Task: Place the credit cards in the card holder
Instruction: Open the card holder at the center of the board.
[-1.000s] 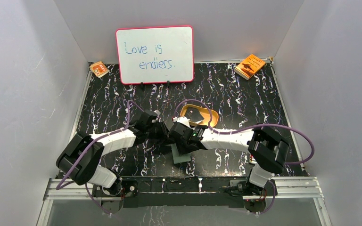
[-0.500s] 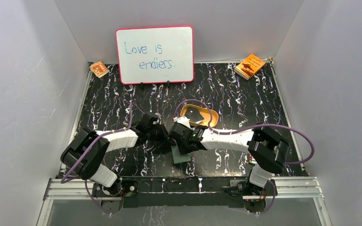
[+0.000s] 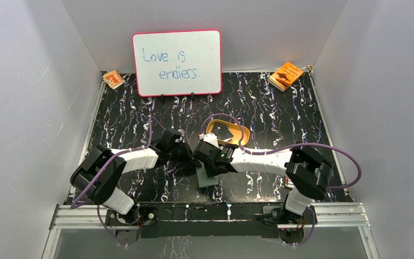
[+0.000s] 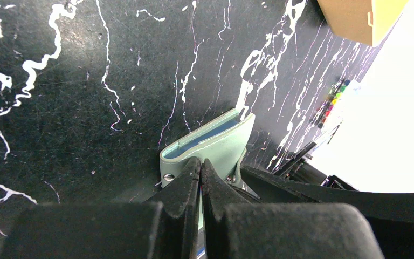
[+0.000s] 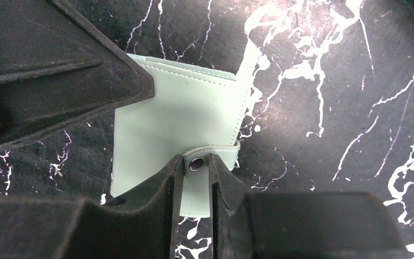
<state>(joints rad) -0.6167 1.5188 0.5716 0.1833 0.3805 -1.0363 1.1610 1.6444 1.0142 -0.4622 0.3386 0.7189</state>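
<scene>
Holder (image 5: 178, 113) lying folded on surface (image 5: 312, 178) between arms. Left claw (image 4: 200, 164) sitting fully closed at its edge; right claw (image 5: 193, 172) straddling snap tab (image 5: 218, 152), grip unclear. Cards showing in tray; opening and loading remaining.

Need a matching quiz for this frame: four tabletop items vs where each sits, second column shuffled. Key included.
Items:
1. pink-framed white whiteboard
2. larger orange booklet
3. tan-gold oval tray
4. sage-green bifold card holder

Places:
A. far right corner
B. nearest the near edge
C. far centre, standing upright
D. centre, lying flat

Pairs: 1-C, 2-A, 3-D, 4-B
</scene>
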